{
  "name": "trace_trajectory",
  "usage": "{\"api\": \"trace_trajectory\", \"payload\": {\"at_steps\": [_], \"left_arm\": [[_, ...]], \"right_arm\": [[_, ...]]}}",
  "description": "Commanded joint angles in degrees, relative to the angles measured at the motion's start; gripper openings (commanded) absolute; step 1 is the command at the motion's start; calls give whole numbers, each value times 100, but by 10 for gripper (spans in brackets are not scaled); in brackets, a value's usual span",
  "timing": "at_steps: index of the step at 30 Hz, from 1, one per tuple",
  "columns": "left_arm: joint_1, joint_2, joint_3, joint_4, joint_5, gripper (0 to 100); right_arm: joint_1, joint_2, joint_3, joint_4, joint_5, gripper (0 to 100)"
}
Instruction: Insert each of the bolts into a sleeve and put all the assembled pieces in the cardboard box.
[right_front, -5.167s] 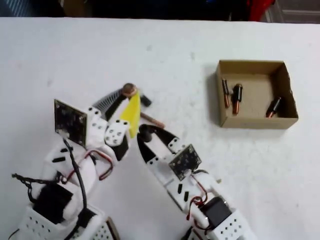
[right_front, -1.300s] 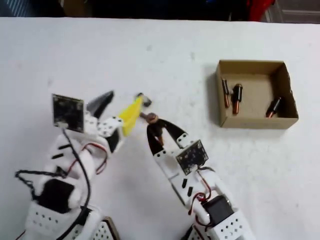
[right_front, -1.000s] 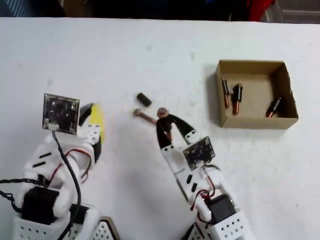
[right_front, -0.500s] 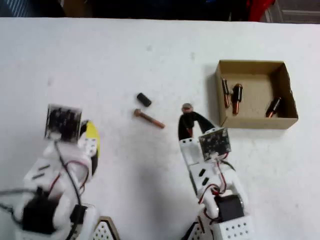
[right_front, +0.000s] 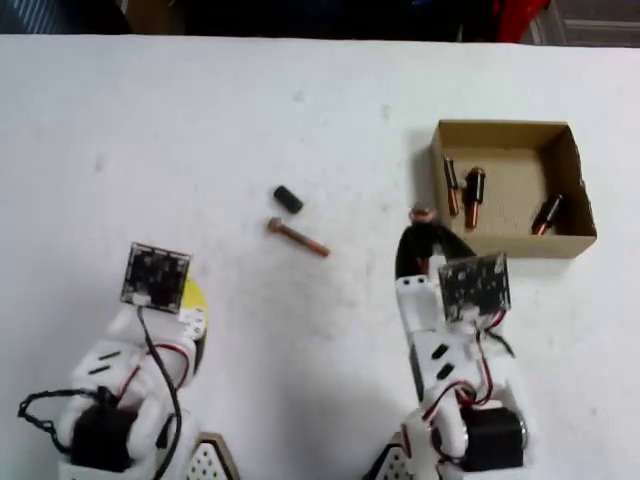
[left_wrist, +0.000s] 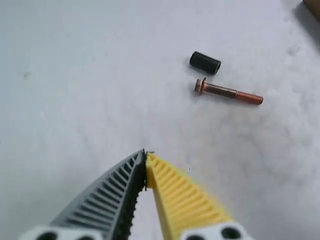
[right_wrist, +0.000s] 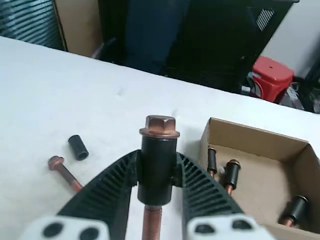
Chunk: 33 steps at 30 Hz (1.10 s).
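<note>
Fingers (right_wrist: 112, 177) of the right gripper (right_wrist: 157, 165) squeeze a black sleeve with a copper bolt pushed through it. The head of this joined piece (right_wrist: 158, 150) pokes out on one side of the fingers and the thread on the other. The cardboard box (right_front: 505, 130) is just ahead of this gripper and a little to its right. It is close by, but the piece is not over it. Three more joined pieces (right_front: 473, 195) lie inside the box.

Off to this gripper's left, well apart, a loose bolt (right_front: 297, 238) lies flat on the white table (right_front: 200, 110). A loose sleeve (right_front: 288, 199) lies near its head, not touching.

The left gripper (left_wrist: 145, 159) is pinched closed on nothing — its grey and yellow tips meet. The loose bolt and loose sleeve lie ahead of it, a bit to its right.
</note>
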<state>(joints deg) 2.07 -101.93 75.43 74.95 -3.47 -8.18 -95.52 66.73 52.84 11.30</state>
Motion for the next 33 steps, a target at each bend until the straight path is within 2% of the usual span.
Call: {"api": "trace_trajectory", "payload": {"at_steps": [1,5,12,17,33], "left_arm": [[-48,-22,211,-26,-35,23],[-75,-22,642,-26,-62,23],[-848,-22,1240,-193,-79,23],[-875,-22,1477,-149,-334,23],[-857,-31,2013,-281,-378,24]], "right_arm": [[286,848,-756,4,114,16],[611,1921,-1310,-154,255,16],[1262,4084,-2119,-708,448,16],[1613,5684,-2936,-1165,448,16],[2396,10598,-6602,-1156,457,16]]}}
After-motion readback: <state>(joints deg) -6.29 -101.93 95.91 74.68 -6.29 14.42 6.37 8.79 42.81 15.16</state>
